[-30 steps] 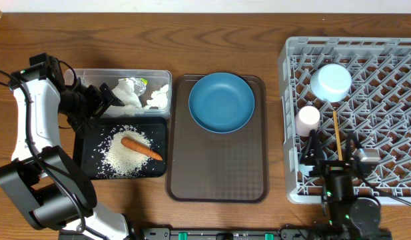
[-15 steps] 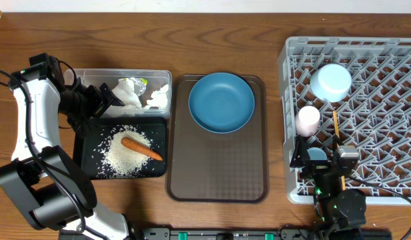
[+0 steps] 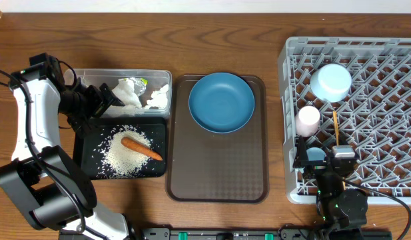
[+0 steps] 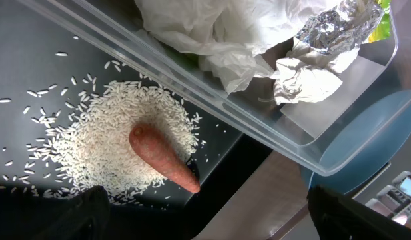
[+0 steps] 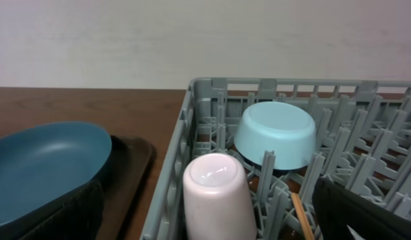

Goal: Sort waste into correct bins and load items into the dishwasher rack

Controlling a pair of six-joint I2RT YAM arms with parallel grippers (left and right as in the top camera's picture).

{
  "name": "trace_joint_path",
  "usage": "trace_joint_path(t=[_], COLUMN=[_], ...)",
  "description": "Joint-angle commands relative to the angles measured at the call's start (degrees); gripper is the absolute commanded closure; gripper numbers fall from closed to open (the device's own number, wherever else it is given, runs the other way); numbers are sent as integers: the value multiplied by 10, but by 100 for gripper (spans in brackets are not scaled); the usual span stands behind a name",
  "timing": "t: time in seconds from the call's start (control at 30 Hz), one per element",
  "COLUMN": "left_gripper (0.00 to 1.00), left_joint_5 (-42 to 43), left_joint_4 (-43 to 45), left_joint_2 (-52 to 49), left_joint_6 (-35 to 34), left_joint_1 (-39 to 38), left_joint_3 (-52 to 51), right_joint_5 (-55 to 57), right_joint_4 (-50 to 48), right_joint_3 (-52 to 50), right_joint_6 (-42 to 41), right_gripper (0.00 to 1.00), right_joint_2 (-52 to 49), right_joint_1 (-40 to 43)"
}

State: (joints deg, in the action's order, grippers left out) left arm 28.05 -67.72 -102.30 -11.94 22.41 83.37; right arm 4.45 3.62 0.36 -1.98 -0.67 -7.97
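On the right gripper (image 3: 322,160) the fingers (image 5: 52,217) stand spread wide with nothing between them. The left gripper (image 3: 102,105) has its fingers (image 4: 78,217) just as wide and just as empty.

What has changed is on the right. Over the last second that arm has sunk lower over the near edge of the dishwasher rack (image 3: 392,180). A light blue patch, most likely the light blue cup (image 3: 316,155), now shows in the rack by its fingers, where the arm covered it before. Ahead of it the pink cup (image 5: 215,193) and the light blue bowl (image 5: 275,137) sit upturned on the pegs, with the chopsticks (image 3: 336,127) lying beside them.

The left arm has not stirred; it hangs where the clear tub (image 3: 162,73) meets the black tray (image 3: 157,170). The napkins (image 3: 132,93) lie in the tub, and the carrot (image 3: 142,148) rests on the rice (image 3: 122,160) in the tray.

To me the sorting looks settled and the loading nearly done. Only the blue dish (image 3: 221,102) remains on the brown tray (image 3: 218,180).
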Motion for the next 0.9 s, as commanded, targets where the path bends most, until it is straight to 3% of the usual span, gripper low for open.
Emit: trace_joint_path(t=[0.0, 0.87], left_gripper=[2, 2], left_joint_5=[-5, -5], left_joint_4=[-4, -4], left_joint_2=[9, 9], left_joint_6=[3, 3], left_joint_1=[1, 1], left_joint_3=[10, 10], right_joint_5=[-4, -4], right_joint_4=[3, 3], right_joint_3=[-1, 0], right_joint_6=[16, 16], right_gripper=[1, 1], right_joint_2=[4, 4], right_joint_1=[13, 43])
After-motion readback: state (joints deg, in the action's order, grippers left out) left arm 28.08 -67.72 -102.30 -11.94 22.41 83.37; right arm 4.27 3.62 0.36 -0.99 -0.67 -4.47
